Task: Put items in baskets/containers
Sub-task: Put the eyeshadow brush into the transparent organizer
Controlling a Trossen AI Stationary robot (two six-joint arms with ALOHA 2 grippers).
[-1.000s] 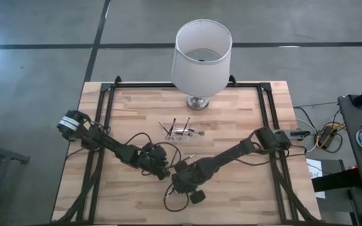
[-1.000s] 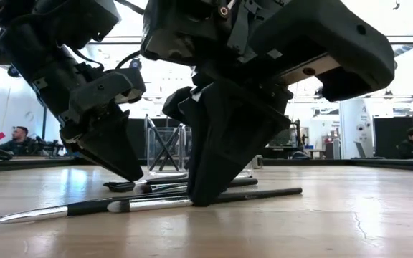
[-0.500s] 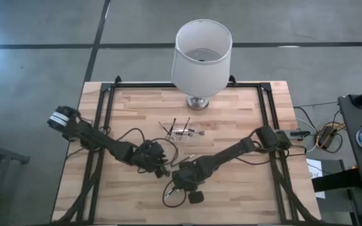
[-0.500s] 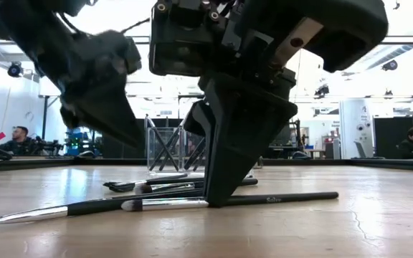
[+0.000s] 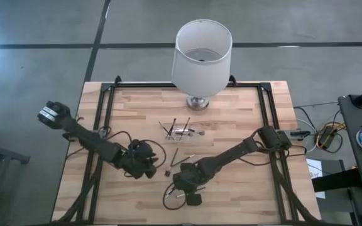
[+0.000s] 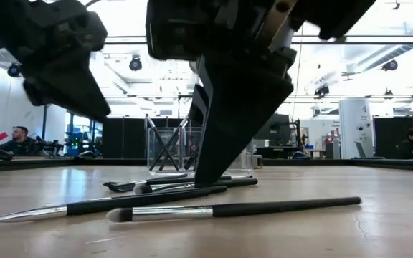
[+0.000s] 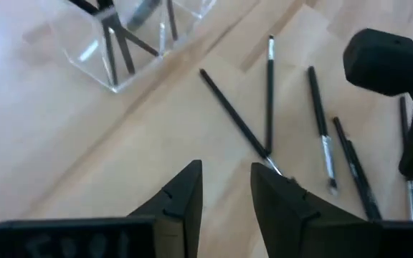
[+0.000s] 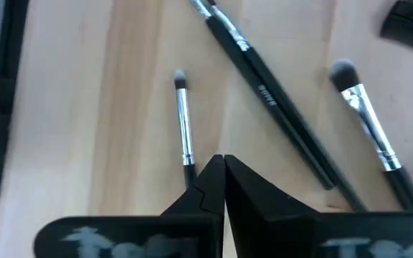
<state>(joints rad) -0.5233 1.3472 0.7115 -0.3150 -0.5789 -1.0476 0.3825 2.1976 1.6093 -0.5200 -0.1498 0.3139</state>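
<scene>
Several thin dark brushes lie flat on the wooden table, among them one with a silver ferrule (image 8: 183, 122) (image 6: 235, 210) nearest the front edge. Others stand tilted in the clear plastic holder (image 5: 181, 130) (image 7: 120, 50) at the table's middle. My right gripper (image 8: 223, 172) (image 6: 205, 179) is shut and points steeply down over that front brush's handle; nothing shows between its fingers. To its left, my left gripper (image 7: 226, 190) (image 5: 154, 168) hangs open above the table with nothing between its fingers. My right gripper stands with its shut fingertips low over the front brush's dark handle (image 8: 188, 170), which passes under one finger and lies flat on the table. Whether the fingers touch it, I cannot tell.
A white lampshade on a metal foot (image 5: 201, 56) stands at the table's far edge, behind the holder. More loose brushes (image 8: 278, 107) (image 7: 321, 122) lie crossed between the two grippers. Bare wood lies toward the right and near edges.
My left gripper has risen and drawn back toward the table's left edge, away from the brushes. My right gripper has rolled about its own axis. The front brush has swung about on the table, its handle end going toward the right edge.
</scene>
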